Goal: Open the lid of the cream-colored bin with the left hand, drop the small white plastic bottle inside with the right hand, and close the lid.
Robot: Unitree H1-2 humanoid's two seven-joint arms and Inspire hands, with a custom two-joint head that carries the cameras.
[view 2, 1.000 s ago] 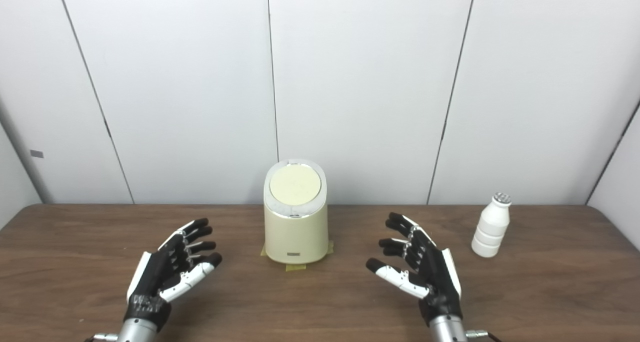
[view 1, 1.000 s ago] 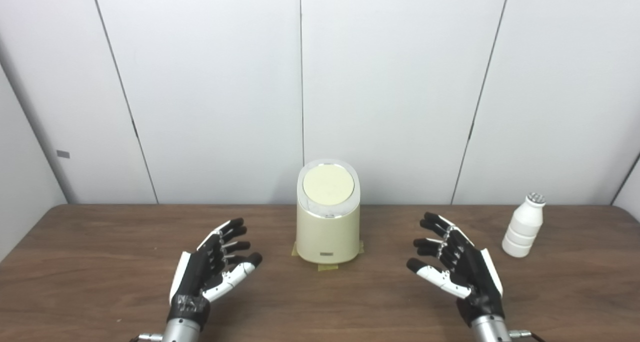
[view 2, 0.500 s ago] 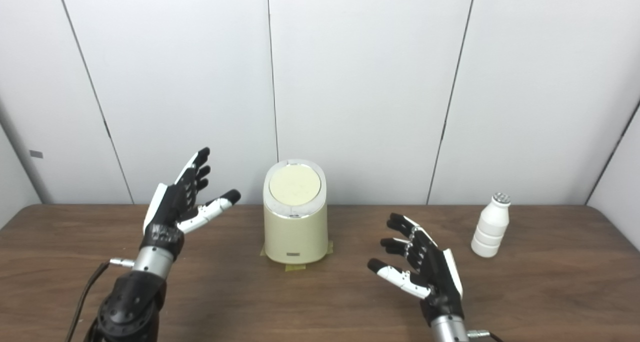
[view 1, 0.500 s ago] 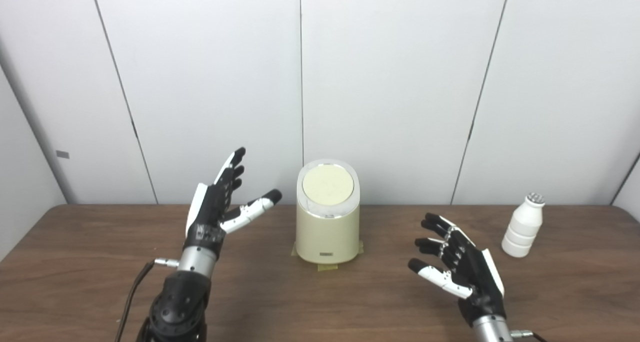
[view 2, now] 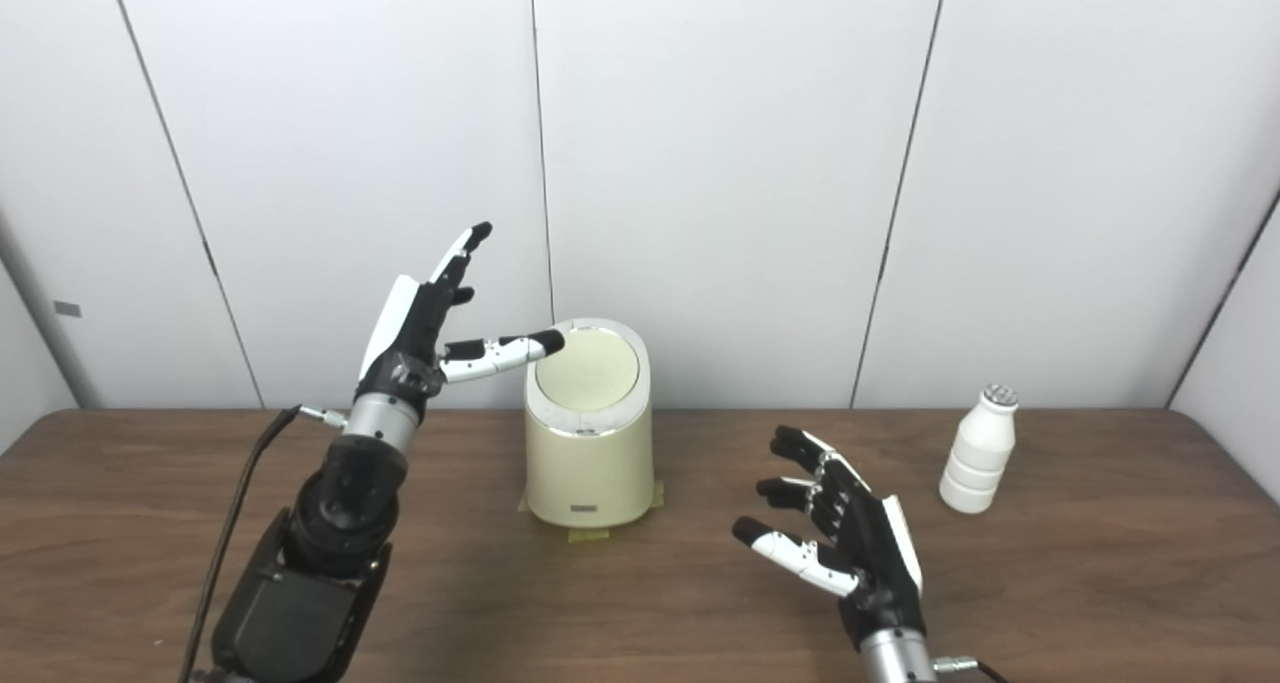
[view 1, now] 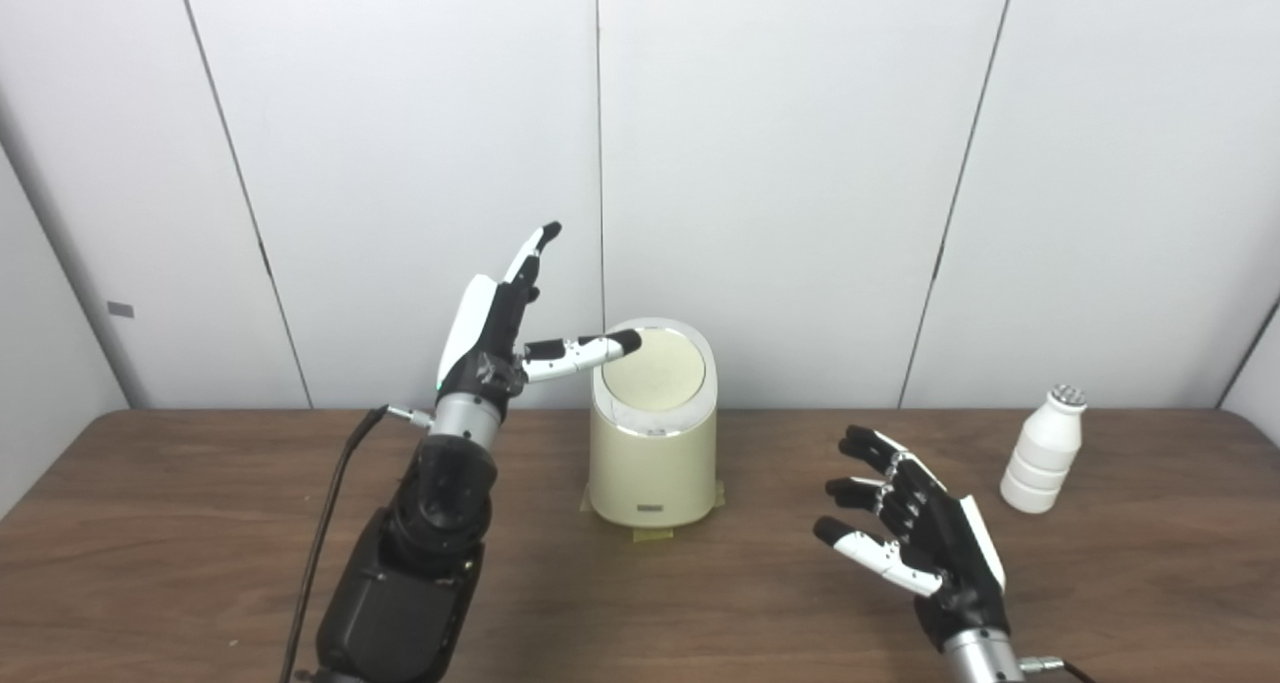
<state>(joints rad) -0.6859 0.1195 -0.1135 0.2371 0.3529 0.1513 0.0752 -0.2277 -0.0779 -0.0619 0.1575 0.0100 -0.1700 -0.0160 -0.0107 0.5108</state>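
The cream-colored bin (view 1: 652,458) stands at the middle back of the wooden table (view 1: 200,523), its round lid (view 1: 660,371) down. My left hand (view 1: 497,325) is raised beside the bin's upper left, open, fingers pointing up; its thumb reaches over the lid's left rim. Whether the thumb touches the lid I cannot tell. The small white plastic bottle (view 1: 1043,451) stands upright at the far right. My right hand (view 1: 915,538) hovers open, palm facing left, between bin and bottle, holding nothing.
Yellow tape tabs (view 1: 653,534) stick out under the bin's base. A black cable (view 1: 325,523) trails from the left wrist down to the picture's bottom edge. White wall panels (view 1: 800,163) rise straight behind the table's back edge.
My left hand has risen from low over the table and moved right and forward to the bin's top, thumb now over the lid. The right hand has barely moved.
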